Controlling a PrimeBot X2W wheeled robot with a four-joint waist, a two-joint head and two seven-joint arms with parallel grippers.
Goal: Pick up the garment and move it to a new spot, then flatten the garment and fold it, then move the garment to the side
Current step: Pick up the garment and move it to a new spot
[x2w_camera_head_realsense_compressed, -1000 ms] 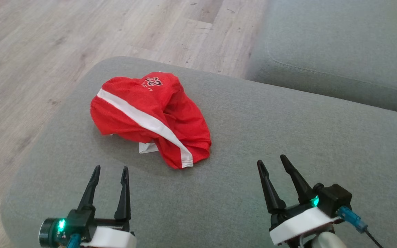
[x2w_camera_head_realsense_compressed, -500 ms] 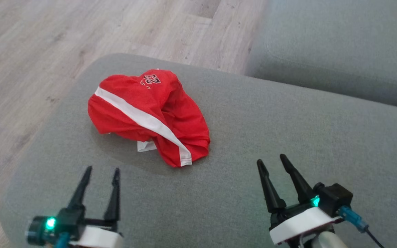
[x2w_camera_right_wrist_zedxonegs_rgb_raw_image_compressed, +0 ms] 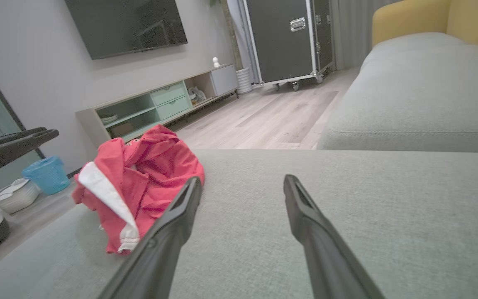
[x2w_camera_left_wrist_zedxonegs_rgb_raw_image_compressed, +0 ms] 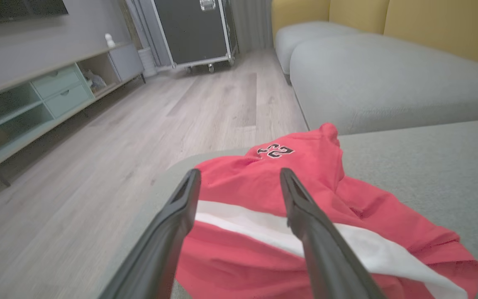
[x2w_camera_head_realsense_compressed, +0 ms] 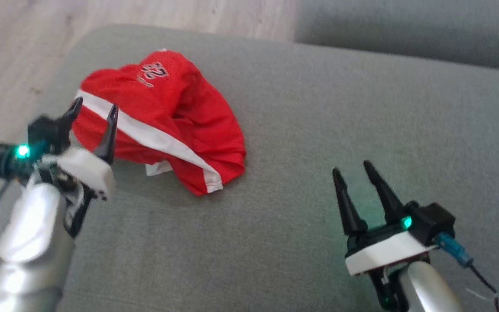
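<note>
Left gripper (x2w_camera_head_realsense_compressed: 95, 105) hovers wide open over the left edge of the red garment (x2w_camera_head_realsense_compressed: 167, 108), crumpled on the grey cushion (x2w_camera_head_realsense_compressed: 319, 108); right gripper (x2w_camera_head_realsense_compressed: 351, 167) hangs open, well apart. I judge nothing grasped yet: all 3 stages left.

I read one carrier: a grey upholstered seat (x2w_camera_head_realsense_compressed: 319, 130) with a rounded corner, standing on a pale wood-plank floor (x2w_camera_head_realsense_compressed: 11, 47). One item lies directly on it: the garment (x2w_camera_head_realsense_compressed: 167, 108), red with a white stripe, crumpled in a heap near the seat's left corner. A white scrap shows at its near edge.
</note>
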